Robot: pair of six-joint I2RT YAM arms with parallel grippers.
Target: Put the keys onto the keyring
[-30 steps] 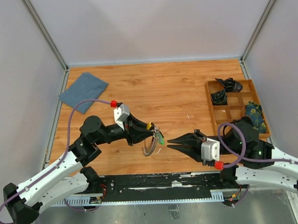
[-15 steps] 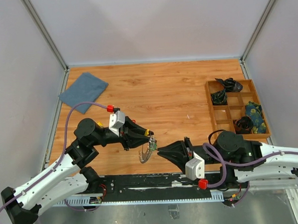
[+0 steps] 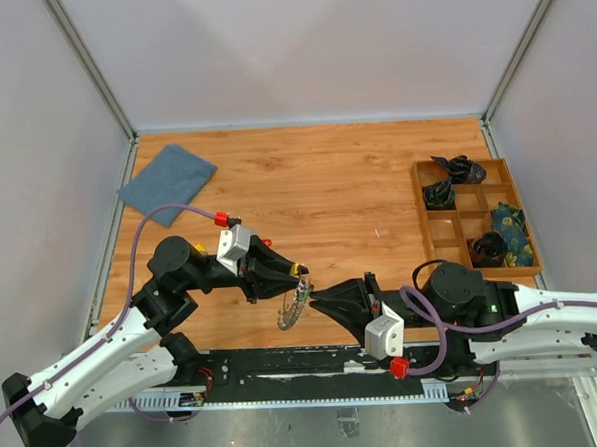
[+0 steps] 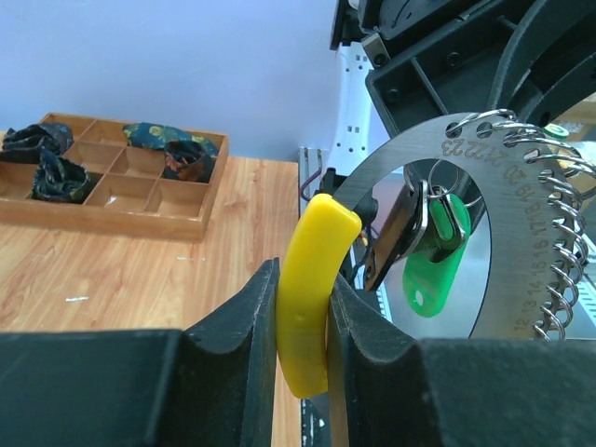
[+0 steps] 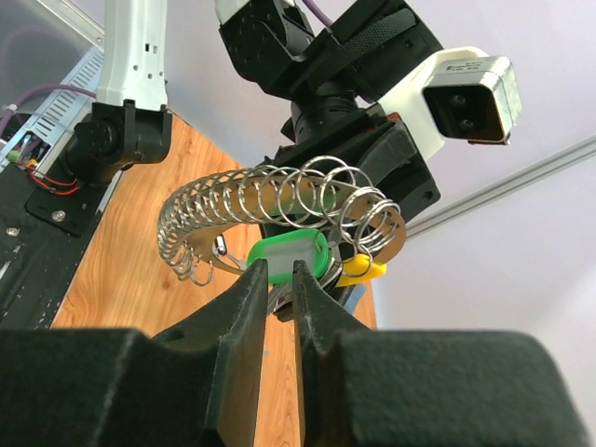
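Right claw [image 3: 312, 298] nearer, 1 keyring [image 3: 291, 310], 2 tags [image 5: 284, 256]

Only legible txt: engraved nos. on keyring [image 4: 507, 177] flat metal arc, left wrist view: 23, 22, 21 near top, then 20, 19, 18 running down; lower ones unclear.

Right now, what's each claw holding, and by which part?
Left claw: the keyring, clamped by its yellow tag. Right claw: nothing, its slightly open fingertips are just at the green tag.
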